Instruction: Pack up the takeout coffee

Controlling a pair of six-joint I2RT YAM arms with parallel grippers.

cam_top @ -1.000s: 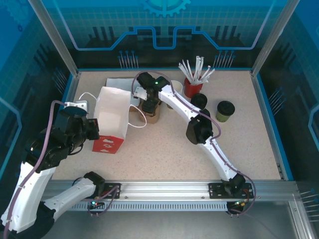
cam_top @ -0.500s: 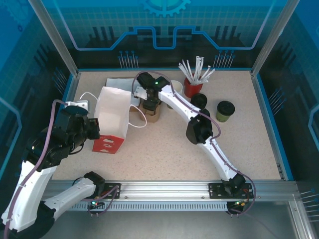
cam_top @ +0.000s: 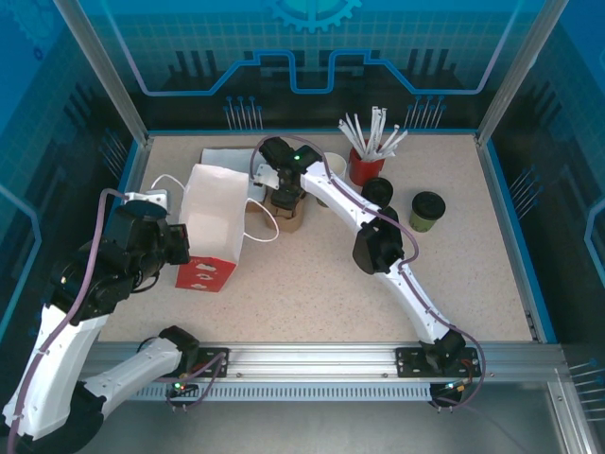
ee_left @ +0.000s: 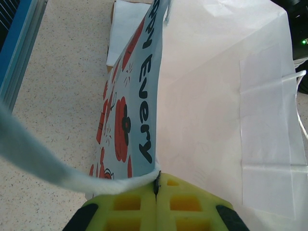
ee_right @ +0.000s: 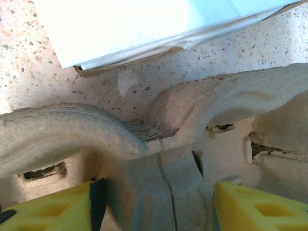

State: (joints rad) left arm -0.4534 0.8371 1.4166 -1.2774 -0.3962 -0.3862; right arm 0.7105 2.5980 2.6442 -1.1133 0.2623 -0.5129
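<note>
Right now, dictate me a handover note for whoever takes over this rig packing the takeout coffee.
Left gripper: fingers shut on the rim of the upright white paper bag with red print, mouth open.
Right gripper: fingers astride the middle ridge of the brown moulded-pulp cup carrier; grip unclear.
Olive-green paper cup with black lid: on the table, far right, not yet picked up.
Done: bag held ready. Left: probably cup and carrier into bag.
</note>
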